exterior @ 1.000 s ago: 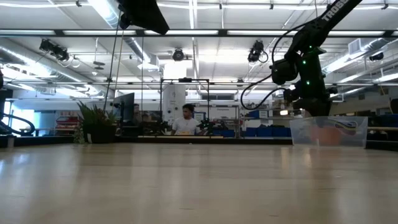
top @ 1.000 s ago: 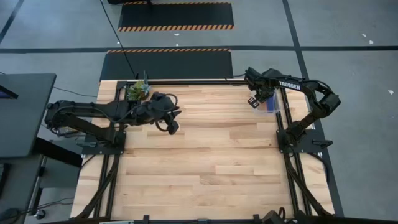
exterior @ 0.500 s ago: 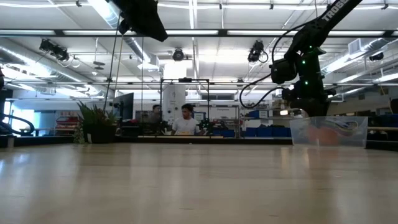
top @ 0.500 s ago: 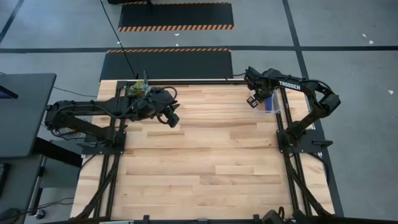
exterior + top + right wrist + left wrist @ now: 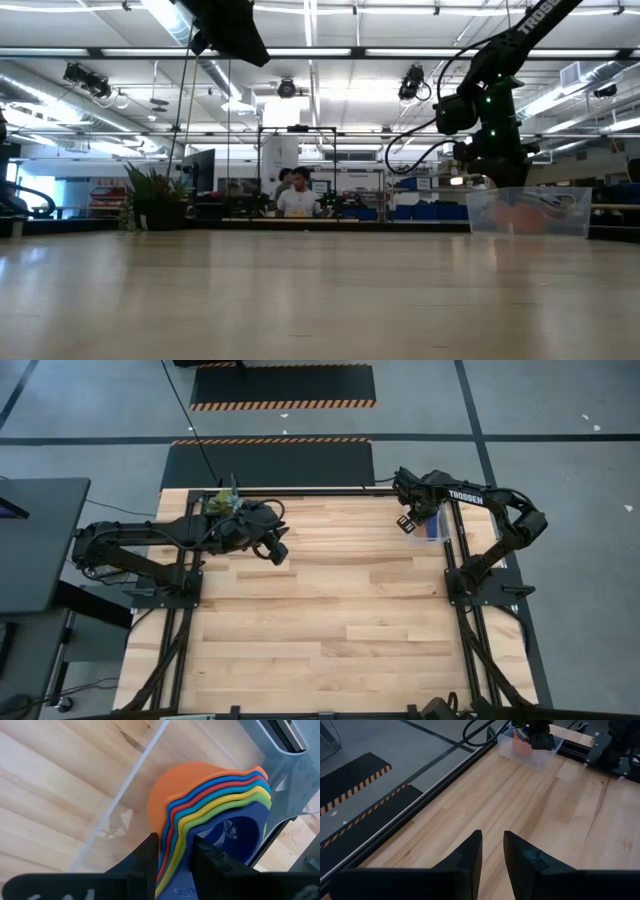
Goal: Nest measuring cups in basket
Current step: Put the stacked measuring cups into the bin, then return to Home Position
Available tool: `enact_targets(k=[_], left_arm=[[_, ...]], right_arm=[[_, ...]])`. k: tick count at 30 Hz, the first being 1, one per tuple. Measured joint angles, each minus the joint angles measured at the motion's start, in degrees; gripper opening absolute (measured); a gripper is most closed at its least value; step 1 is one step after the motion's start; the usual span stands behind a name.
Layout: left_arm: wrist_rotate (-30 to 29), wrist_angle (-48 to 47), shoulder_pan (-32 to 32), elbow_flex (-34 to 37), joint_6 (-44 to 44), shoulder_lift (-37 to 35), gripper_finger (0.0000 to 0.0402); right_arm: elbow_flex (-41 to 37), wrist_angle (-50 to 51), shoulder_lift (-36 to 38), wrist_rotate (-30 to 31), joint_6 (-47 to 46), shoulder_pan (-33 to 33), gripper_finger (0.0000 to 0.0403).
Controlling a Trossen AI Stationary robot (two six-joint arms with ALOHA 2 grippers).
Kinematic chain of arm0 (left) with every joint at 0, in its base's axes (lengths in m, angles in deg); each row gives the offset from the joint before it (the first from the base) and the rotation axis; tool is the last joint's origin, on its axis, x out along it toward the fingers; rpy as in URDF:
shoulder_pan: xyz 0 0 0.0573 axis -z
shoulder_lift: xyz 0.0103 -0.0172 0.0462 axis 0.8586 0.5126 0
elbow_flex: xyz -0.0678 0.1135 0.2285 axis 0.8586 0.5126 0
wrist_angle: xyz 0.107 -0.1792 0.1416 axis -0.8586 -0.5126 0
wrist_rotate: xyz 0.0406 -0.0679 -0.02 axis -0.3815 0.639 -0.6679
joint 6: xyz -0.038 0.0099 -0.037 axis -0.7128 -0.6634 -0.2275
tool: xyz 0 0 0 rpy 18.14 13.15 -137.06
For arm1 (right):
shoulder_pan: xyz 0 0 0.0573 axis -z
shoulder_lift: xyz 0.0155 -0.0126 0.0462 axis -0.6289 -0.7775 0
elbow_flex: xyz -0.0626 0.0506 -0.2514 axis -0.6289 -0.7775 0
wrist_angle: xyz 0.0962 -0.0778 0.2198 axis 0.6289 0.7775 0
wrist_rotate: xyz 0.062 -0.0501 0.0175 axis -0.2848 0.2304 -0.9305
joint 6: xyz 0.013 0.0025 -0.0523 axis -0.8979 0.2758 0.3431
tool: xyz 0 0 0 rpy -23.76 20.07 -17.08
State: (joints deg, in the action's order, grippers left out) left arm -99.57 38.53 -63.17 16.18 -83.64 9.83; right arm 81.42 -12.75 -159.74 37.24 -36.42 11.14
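Observation:
The measuring cups (image 5: 215,805) are nested one inside another: orange outermost, then light blue, red, yellow and green, with dark blue innermost. They sit inside the basket (image 5: 438,528), a clear bin at the table's far right. My right gripper (image 5: 175,845) reaches down into the basket and is shut on the stack. My left gripper (image 5: 493,837) hovers above bare wood at the far left (image 5: 279,552), a narrow gap between its fingers and nothing in it. My right gripper pinches the stack's bunched coloured edges (image 5: 172,832) between its two fingers. Whether that part is rims or handles, I cannot tell. The fingers come from above, pointing steeply down into the basket. The stack stays inside the basket, tilted on its side.
A small green potted plant (image 5: 222,503) stands at the far left corner, just behind my left arm. The basket's clear wall (image 5: 125,785) runs close beside the cups. Black rails edge the table's far side (image 5: 445,775). Bare wood fills the middle and near side (image 5: 330,630).
My left gripper has swung a little toward the table's far edge and then kept still. My right gripper has stayed on the cups in the basket.

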Motion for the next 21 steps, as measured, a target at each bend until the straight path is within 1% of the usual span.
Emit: enact_targets(k=[6,16,21], left_arm=[[0.0,0.0,0.0,0.0,0.0,0.0,0.0087],[0.0,0.0,0.0,0.0,0.0,0.0,0.0087],[0.0,0.0,0.0,0.0,0.0,0.0,0.0087]], right_arm=[[0.0,-0.1,0.0,1.0,-1.0,0.0,0.0111],[0.0,0.0,0.0,1.7,0.8,-0.2,0.0164],[0.0,0.2,0.0,2.6,1.6,-0.3,0.0176]])
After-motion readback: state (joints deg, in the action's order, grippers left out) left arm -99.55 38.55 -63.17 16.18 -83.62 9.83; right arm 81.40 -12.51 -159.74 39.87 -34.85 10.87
